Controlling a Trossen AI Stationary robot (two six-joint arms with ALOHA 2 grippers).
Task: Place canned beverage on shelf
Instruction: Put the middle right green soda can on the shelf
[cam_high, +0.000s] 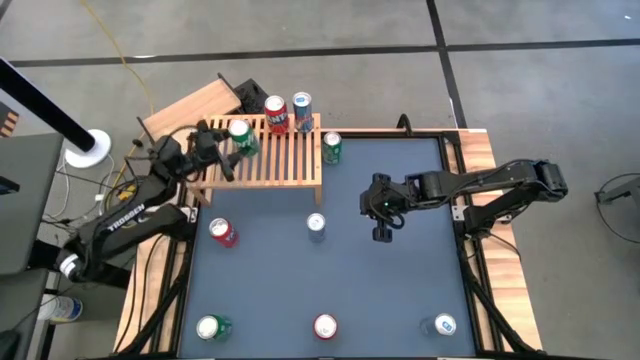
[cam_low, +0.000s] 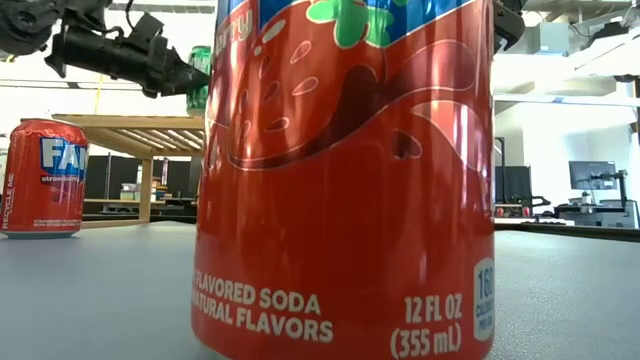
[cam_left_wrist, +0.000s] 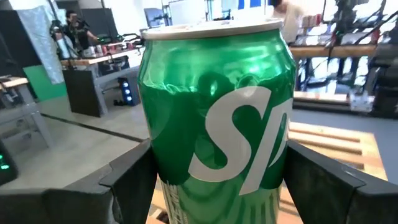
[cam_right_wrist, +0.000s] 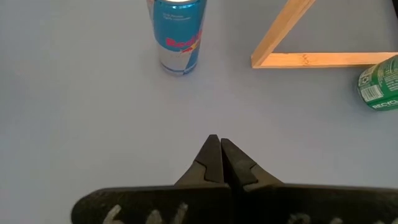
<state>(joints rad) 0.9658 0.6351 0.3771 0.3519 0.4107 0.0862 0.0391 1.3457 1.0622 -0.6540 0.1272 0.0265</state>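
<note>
red fills most of the low view: a strawberry soda can (cam_low: 345, 175) stands right at the camera on the grey table (cam_low: 100, 290), and in the high view it looks to be the red can at the near edge, though that match is hard to confirm. two more cans stand along that near edge, a green one (cam_high: 212, 327) and a blue one (cam_high: 443, 325). farther in, a red can (cam_high: 222, 232) stands on the left and a slim blue-and-silver can (cam_high: 316, 224) near the middle. beside that slim can the right gripper (cam_high: 383, 232) hangs over bare table with its fingers pressed together, holding nothing. beyond, the left gripper (cam_high: 236, 150) clasps a green can (cam_high: 241, 138) between its fingers (cam_left_wrist: 127, 183), upright over the left end of the slatted wooden shelf (cam_high: 290, 160). at the shelf's far edge stand a red can (cam_high: 276, 114) and a blue can (cam_high: 302, 110); another green can (cam_high: 332, 147) stands on the table just off its right end
</note>
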